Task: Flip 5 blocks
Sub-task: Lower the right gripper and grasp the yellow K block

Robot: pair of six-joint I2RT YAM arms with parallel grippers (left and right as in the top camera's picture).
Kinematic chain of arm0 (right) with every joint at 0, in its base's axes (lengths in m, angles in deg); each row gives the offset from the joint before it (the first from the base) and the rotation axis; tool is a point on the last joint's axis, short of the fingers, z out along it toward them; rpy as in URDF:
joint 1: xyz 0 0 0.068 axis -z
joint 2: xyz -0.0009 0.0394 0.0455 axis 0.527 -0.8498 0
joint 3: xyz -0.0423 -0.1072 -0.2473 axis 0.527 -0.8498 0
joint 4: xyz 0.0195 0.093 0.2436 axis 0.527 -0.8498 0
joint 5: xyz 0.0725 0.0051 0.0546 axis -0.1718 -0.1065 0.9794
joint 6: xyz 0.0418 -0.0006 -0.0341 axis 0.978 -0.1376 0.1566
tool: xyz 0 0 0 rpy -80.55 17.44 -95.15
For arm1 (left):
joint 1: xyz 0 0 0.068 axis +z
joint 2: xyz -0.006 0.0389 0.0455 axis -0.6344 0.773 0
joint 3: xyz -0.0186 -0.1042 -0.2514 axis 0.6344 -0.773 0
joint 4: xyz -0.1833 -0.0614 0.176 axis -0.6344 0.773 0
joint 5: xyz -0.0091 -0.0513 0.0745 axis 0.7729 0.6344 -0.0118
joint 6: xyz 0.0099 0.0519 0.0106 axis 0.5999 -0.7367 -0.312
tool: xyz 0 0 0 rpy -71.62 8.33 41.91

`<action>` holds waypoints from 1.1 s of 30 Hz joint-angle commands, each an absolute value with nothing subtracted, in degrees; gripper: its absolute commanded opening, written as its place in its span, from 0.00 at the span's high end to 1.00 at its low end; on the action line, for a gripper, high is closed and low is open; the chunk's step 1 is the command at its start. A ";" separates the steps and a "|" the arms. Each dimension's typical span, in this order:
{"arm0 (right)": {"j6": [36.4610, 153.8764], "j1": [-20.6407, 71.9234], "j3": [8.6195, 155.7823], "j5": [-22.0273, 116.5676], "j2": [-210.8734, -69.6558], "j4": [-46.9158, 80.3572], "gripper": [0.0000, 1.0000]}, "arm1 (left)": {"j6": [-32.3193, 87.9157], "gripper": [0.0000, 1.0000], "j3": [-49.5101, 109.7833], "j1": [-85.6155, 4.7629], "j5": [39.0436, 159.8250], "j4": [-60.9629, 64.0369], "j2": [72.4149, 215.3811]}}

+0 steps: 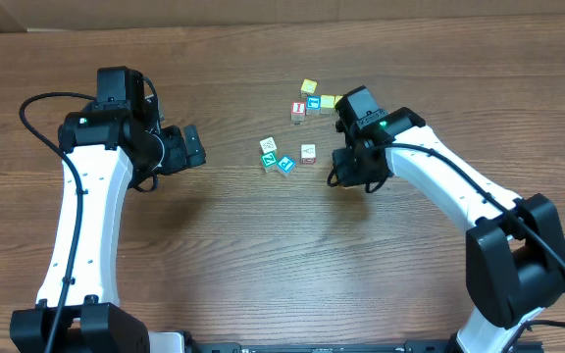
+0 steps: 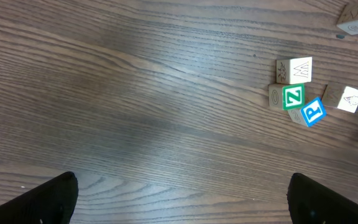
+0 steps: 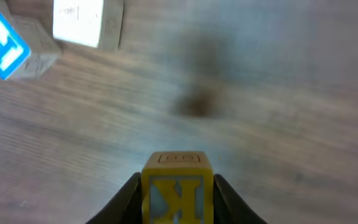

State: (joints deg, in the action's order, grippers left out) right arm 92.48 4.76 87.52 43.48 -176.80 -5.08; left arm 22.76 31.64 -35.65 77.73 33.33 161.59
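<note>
My right gripper [image 3: 178, 183] is shut on a yellow block [image 3: 178, 193] with a K on its near face, held above the wood. In the overhead view that gripper [image 1: 347, 165] hangs right of a cluster: a whitish block [image 1: 269, 146], the green Z block [image 1: 271, 160], the teal P block [image 1: 285, 164] and another whitish block [image 1: 308, 153]. The right wrist view shows the teal P block [image 3: 5, 46] and a whitish block [image 3: 82, 22] at the upper left. My left gripper [image 1: 194, 145] stands open and empty, left of the cluster, its fingers [image 2: 48, 199] wide apart.
Behind the cluster lie a red-faced cube [image 1: 298, 110], a teal cube [image 1: 313, 102], a yellow cube [image 1: 309, 86] and a tan cube [image 1: 328, 101]. Bare wooden table [image 1: 263, 255] stretches toward the front. The right arm's links [image 1: 459, 196] run to the lower right.
</note>
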 commanded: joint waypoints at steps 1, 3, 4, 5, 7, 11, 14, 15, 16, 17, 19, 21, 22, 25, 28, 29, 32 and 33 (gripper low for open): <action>100.83 4.41 87.13 50.34 -175.86 -6.24 0.73 | 23.50 0.00 32.91 -36.02 77.34 33.11 162.20; 102.77 4.36 85.80 50.71 -175.86 -6.09 0.73 | 23.50 0.00 32.91 -36.02 77.34 33.13 162.20; 103.37 4.36 85.16 50.69 -175.86 -5.80 0.73 | 23.50 0.00 32.91 -36.02 77.34 33.13 162.20; 103.96 4.36 84.53 50.71 -175.86 -5.41 0.73 | 23.50 0.00 32.91 -36.02 77.34 33.11 162.20; 105.38 4.25 83.26 50.63 -175.86 -4.12 0.73 | 23.50 0.00 32.91 -36.02 77.34 33.11 162.20; 109.38 2.86 80.24 46.65 -175.86 -0.32 0.74 | 23.50 0.01 32.91 -36.02 77.34 33.11 162.20; 111.54 1.30 78.65 42.60 -175.86 1.06 0.74 | 23.50 0.00 32.91 -36.02 77.34 33.11 162.20; 111.52 0.76 78.30 42.19 -175.86 1.76 0.74 | 23.50 0.00 32.91 -36.02 77.34 33.11 162.20; 111.54 0.06 77.84 41.93 -175.86 2.74 0.74 | 23.50 0.00 32.91 -36.02 77.34 33.11 162.20; 111.54 -0.69 77.53 41.82 -175.86 3.46 0.74 | 23.50 0.00 32.91 -36.02 77.34 33.11 162.20; 111.56 -2.32 77.16 41.79 -175.86 4.23 0.74 | 23.50 0.00 32.91 -36.02 77.34 33.11 162.20; 112.06 -3.72 77.01 40.92 -175.86 4.23 0.74 | 23.50 0.00 32.91 -36.02 77.34 33.11 162.20; 113.42 -4.44 77.01 39.52 -175.86 3.90 0.74 | 23.50 0.00 32.91 -36.02 77.34 33.11 162.20; 114.77 -5.93 77.01 36.44 -175.86 3.57 0.67 | 23.50 0.00 32.91 -36.02 77.34 33.11 162.20; 114.77 -6.39 77.01 36.96 -175.86 3.40 0.60 | 23.50 0.00 32.91 -36.02 77.34 33.11 162.20; 114.77 -6.46 77.01 37.36 -175.86 3.25 0.56 | 23.50 0.00 32.91 -36.02 77.34 33.13 162.20; 114.75 -6.43 77.01 37.77 -175.86 3.18 0.48 | 23.50 0.00 32.91 -36.02 77.34 33.11 162.20; 114.75 -6.43 77.01 37.75 -175.86 3.29 0.46 | 23.50 0.00 32.91 -36.02 77.34 33.11 162.20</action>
